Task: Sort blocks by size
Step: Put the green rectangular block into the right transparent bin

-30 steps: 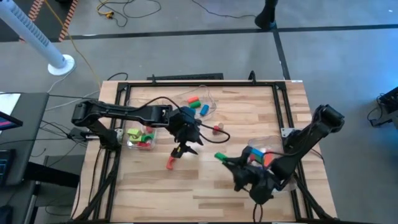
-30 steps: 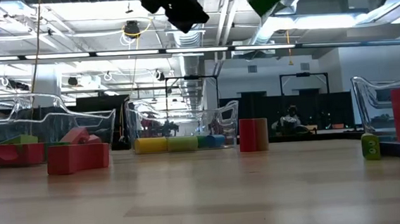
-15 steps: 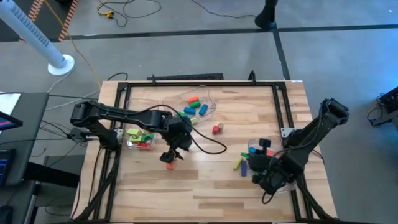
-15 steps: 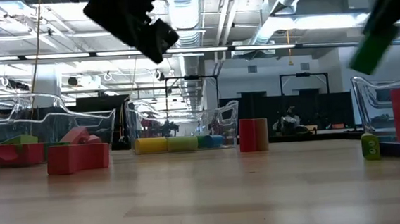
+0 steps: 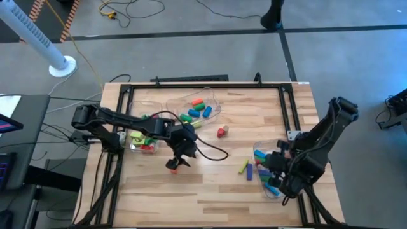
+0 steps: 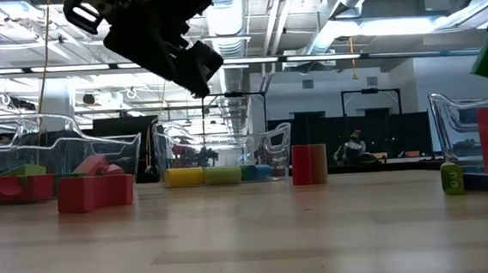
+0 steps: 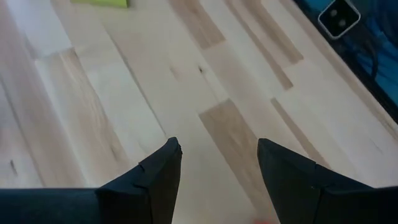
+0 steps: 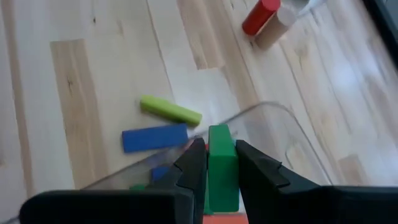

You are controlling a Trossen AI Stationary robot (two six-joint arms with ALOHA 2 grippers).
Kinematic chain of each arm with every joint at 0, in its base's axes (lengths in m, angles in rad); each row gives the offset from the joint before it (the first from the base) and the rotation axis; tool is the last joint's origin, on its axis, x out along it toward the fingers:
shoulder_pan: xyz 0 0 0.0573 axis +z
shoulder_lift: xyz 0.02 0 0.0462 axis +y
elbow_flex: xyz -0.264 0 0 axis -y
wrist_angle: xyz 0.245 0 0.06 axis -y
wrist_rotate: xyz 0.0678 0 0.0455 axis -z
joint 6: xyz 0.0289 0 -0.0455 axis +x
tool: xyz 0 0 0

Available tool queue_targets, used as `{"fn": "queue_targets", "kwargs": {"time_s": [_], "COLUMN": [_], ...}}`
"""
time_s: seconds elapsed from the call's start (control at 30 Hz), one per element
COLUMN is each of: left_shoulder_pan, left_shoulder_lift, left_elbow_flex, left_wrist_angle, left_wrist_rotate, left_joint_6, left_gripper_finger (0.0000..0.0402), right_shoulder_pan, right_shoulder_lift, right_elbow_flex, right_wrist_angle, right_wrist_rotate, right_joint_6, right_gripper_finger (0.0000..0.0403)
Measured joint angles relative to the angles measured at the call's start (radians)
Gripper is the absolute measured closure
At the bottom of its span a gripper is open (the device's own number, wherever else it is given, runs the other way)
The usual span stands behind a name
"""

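The right gripper [image 8: 214, 163] is clamping a green bar [image 8: 221, 167] by its flat sides, a light, rigid, likely slick piece, above the clear bin [image 5: 275, 189] at the table's right edge, while the left gripper [image 7: 217, 165] is hovering with fingers spread, empty, over the orange block [image 5: 172, 169].

Right hand [image 8: 214, 163] w/ block [image 8: 221, 165] over right bin [image 8: 283, 118], two blocks [image 5: 246, 169] just left
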Motion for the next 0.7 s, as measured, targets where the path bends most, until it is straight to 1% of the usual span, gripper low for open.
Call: {"fn": "queue_targets", "kwargs": {"time_s": [0.07,0.27,0.37,0.43,0.53,0.63,0.7], "left_shoulder_pan": [-0.008,-0.036,-0.054,-0.07,-0.088,-0.103,-0.109], "left_shoulder_lift": [0.0,0.007,0.01,0.01,0.011,0.011,0.02], "left_elbow_flex": [-0.02,-0.096,-0.122,-0.135,-0.141,-0.141,-0.14], "left_wrist_angle": [0.059,0.323,0.399,0.459,0.49,0.533,0.563], "left_wrist_rotate": [0.0,-0.014,-0.037,-0.098,-0.186,-0.238,-0.249], "left_joint_6": [-0.017,-0.098,-0.117,-0.127,-0.143,-0.163,-0.176], "left_gripper_finger": [0.0195,0.0195,0.0195,0.0195,0.0195,0.0195,0.0195], "right_shoulder_pan": [0.006,0.008,0.007,0.008,0.008,0.008,0.008], "right_shoulder_lift": [-0.013,-0.035,-0.035,-0.035,-0.034,-0.034,-0.034], "right_elbow_flex": [0.0,0.0,0.011,0.017,0.017,0.012,0.011], "right_wrist_angle": [-0.022,-0.062,-0.064,-0.058,-0.062,-0.066,-0.062], "right_wrist_rotate": [-0.024,-0.116,-0.135,-0.145,-0.186,-0.228,-0.244], "right_joint_6": [0.029,0.088,0.096,0.1,0.129,0.163,0.18], "right_gripper_finger": [0.03,0.0301,0.0301,0.0301,0.0301,0.0301,0.0301]}}
